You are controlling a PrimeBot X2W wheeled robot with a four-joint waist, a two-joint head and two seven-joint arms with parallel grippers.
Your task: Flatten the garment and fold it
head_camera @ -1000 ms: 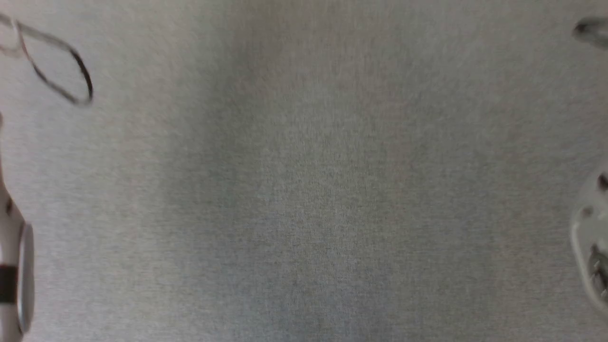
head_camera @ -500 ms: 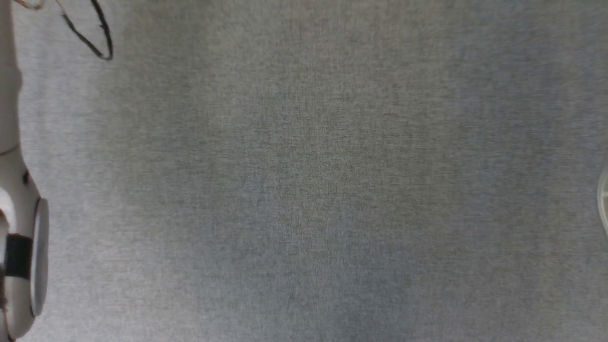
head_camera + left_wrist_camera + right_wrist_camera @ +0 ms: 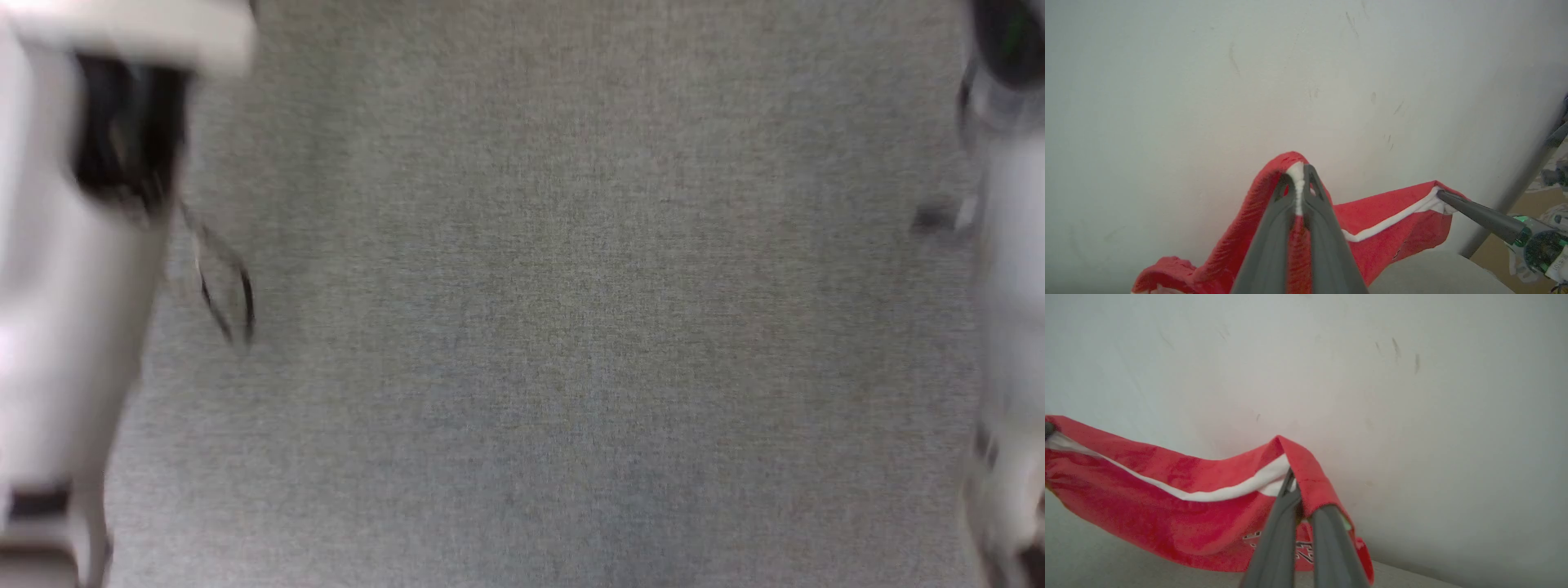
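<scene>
Two clamped corners, garment (image 3: pixel 1392 222) aloft
Left gripper (image 3: pixel 1299 176) jaws are closed on the striped edge. Right gripper (image 3: pixel 1291 479), at 4 o'clock from it, is closed on the far corner. Shallow fingertip bites may slip under tension, dropping the garment bunched onto the grey surface (image 3: pixel 1433 271).

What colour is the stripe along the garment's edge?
White stripe on the red garment; clearest in the right wrist view.
</scene>
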